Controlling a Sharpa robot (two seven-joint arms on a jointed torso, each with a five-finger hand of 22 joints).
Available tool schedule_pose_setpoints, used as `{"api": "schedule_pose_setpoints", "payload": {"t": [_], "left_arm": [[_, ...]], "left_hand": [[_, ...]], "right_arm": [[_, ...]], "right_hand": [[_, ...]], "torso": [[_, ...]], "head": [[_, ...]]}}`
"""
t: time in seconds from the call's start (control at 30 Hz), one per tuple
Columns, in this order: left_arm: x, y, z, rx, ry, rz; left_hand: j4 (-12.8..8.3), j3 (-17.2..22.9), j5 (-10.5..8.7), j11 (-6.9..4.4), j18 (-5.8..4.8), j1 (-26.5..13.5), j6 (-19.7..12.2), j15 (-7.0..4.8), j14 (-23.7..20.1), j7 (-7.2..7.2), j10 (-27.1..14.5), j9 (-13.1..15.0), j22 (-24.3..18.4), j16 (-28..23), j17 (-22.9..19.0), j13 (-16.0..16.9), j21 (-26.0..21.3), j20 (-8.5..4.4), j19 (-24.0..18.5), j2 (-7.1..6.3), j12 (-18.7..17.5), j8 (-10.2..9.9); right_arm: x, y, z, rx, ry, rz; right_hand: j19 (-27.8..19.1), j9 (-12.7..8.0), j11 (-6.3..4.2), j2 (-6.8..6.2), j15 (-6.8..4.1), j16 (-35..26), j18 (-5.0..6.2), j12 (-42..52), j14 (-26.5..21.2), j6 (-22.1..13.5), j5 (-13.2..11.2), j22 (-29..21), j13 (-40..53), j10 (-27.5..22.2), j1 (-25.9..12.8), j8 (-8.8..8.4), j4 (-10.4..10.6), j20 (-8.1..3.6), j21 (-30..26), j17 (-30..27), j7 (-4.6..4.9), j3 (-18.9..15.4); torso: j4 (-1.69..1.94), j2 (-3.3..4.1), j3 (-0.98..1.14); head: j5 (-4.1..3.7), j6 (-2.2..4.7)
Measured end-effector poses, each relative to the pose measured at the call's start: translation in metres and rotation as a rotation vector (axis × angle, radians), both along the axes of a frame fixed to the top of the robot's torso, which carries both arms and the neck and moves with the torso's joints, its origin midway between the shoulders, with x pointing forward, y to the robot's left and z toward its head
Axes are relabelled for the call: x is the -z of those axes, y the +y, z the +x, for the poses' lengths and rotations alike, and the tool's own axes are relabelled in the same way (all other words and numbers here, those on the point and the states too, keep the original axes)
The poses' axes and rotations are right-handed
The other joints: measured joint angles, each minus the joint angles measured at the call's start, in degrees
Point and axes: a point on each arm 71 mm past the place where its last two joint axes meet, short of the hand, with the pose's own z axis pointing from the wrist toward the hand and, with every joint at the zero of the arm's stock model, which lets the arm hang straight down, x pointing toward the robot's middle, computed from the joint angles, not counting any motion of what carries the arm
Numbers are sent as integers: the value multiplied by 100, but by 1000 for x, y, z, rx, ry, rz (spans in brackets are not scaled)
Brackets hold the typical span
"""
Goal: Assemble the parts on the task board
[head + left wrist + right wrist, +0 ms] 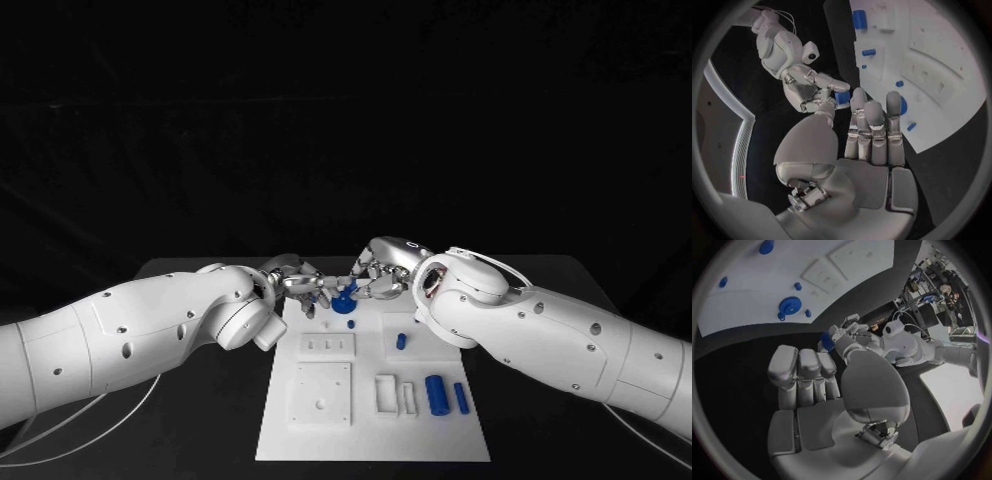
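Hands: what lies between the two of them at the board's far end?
In the left wrist view, a small blue part; left hand and right hand fingers meet on it. Who holds it is unclear.

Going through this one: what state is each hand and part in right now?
Left hand: fingers on the held part.
Right hand: fingers on the same part, which is raised between both hands.
Gear: flat on the board, untouched.
Two cylinders: lying side by side on the board, untouched.
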Motion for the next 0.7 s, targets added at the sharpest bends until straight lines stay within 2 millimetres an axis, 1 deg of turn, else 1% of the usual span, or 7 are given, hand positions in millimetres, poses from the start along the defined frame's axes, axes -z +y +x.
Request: {"api": "schedule_pose_setpoints", "payload": {"t": [0.13,0.3,0.47,0.6,0.7], "left_arm": [[1,0,0,-9,0,7],[1,-4,0,-11,1,9],[1,-7,0,-10,2,8],[1,-8,-1,-9,5,9],[1,-10,-1,-8,9,11]], "left_hand": [[0,0,0,0,0,0,0,0,0,0,0,-37,0,0,-8,0,0,0,0,0,0,0],[0,0,0,0,0,0,0,0,0,0,0,-61,5,0,-14,0,-21,0,0,0,0,0],[20,20,-44,0,0,0,0,0,0,0,0,-86,11,0,-30,-5,-21,0,0,0,-23,0],[53,21,-44,0,0,0,0,0,0,0,0,-92,11,0,-36,-9,-21,0,0,1,-23,0],[114,45,-44,0,1,31,0,0,0,0,0,-120,16,0,-49,-15,-57,0,0,-30,-44,0]], "right_arm": [[2,3,-1,-7,7,-7],[5,6,-2,-14,19,-18],[8,7,-2,-16,28,-25],[9,7,-1,-16,34,-31],[10,8,-2,-18,35,-35]], "right_hand": [[0,-1,0,0,4,0,0,0,-4,9,0,0,0,0,0,-1,0,0,0,0,-9,0],[0,-3,0,0,5,0,0,0,-4,13,0,0,0,0,0,-12,0,0,0,0,-13,-1],[0,-5,0,-1,5,0,0,0,-4,18,0,0,0,0,0,-15,-23,0,0,0,-17,-24],[0,-4,1,-8,5,0,0,0,-4,19,-1,0,0,1,-8,-16,-23,0,0,0,-18,-25],[0,-4,1,-8,6,0,0,0,-4,19,-1,0,0,1,-8,-23,-23,0,0,0,-18,-25]], "torso": [[-8,3,0],[-5,4,2],[-4,4,4],[-4,3,3],[-1,4,7]], "head": [[5,3],[10,9],[7,9],[5,10],[1,5]]}}
